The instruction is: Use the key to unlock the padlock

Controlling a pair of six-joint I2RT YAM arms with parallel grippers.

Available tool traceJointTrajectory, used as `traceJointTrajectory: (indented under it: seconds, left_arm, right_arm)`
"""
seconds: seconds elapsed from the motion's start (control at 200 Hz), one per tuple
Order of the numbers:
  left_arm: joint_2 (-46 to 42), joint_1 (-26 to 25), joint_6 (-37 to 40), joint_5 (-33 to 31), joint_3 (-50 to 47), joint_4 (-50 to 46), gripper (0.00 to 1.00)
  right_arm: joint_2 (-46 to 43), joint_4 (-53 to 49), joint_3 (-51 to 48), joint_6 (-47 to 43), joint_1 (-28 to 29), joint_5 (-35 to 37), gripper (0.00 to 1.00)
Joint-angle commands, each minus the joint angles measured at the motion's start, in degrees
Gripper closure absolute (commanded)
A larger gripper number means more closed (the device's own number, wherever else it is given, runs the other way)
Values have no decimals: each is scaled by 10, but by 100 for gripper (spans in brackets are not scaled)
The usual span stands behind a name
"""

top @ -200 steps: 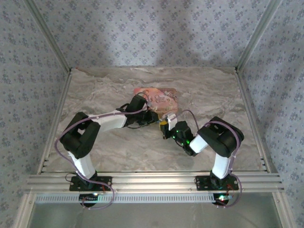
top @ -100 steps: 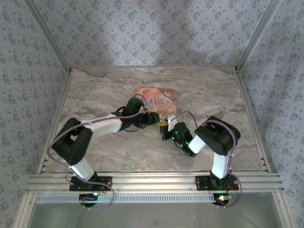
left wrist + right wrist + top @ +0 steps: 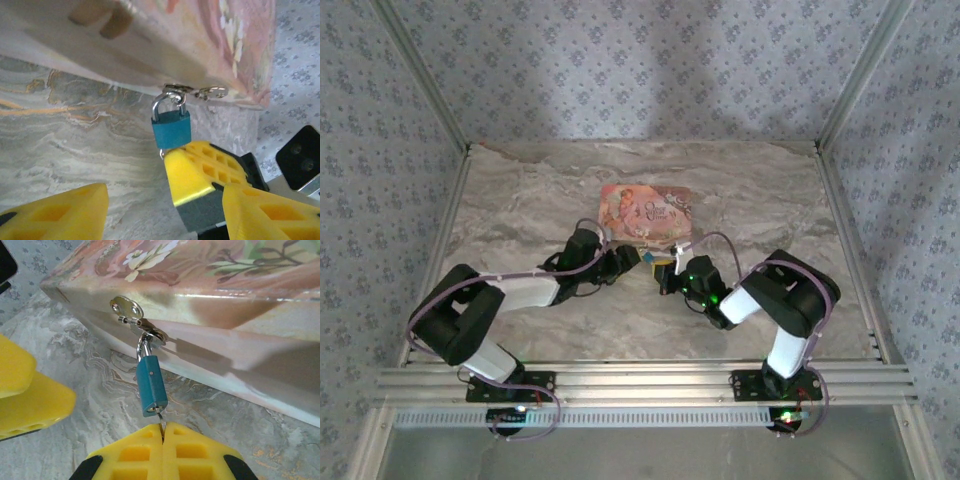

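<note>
The left gripper (image 3: 626, 261) has drawn back toward the near left, away from the pink box (image 3: 646, 210), and its fingers now stand apart. The right gripper (image 3: 162, 432) stays pinched on the thin metal key (image 3: 160, 419), seated in the underside of the small blue padlock (image 3: 151, 385), seemingly ready to twist. The padlock hangs by its shiny curved shackle (image 3: 141, 350) from the clasp (image 3: 150, 334) on the box's near side.

Blue-grey flowered wallpaper (image 3: 640, 60) covers three walls; the marble-patterned surface (image 3: 750, 180) lies inside aluminium rails (image 3: 640, 380), softly lit.
</note>
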Motion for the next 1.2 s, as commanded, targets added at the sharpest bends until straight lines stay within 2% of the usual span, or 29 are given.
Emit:
traceJointTrajectory:
  seconds: [0.0, 0.125, 0.585, 0.859, 0.994, 1.199]
  left_arm:
    - [19, -7, -50, -22, -15, 103, 41]
    - [45, -13, -81, -29, -28, 153, 44]
    - [101, -23, -134, -30, -23, 204, 50]
    - [110, -25, -135, -27, -9, 167, 51]
    - [99, -25, -139, -37, -11, 131, 46]
    - [94, -27, -156, -43, -11, 104, 45]
  right_arm:
    - [-22, -40, 16, 40, 5, -22, 100]
    - [-23, -49, 19, 51, 8, -26, 100]
    - [-56, -100, 34, 85, 10, -40, 100]
    - [-69, -109, 49, 121, 11, -46, 100]
    - [-68, -118, 58, 125, 11, -41, 100]
    - [-70, -115, 62, 146, 11, -46, 100]
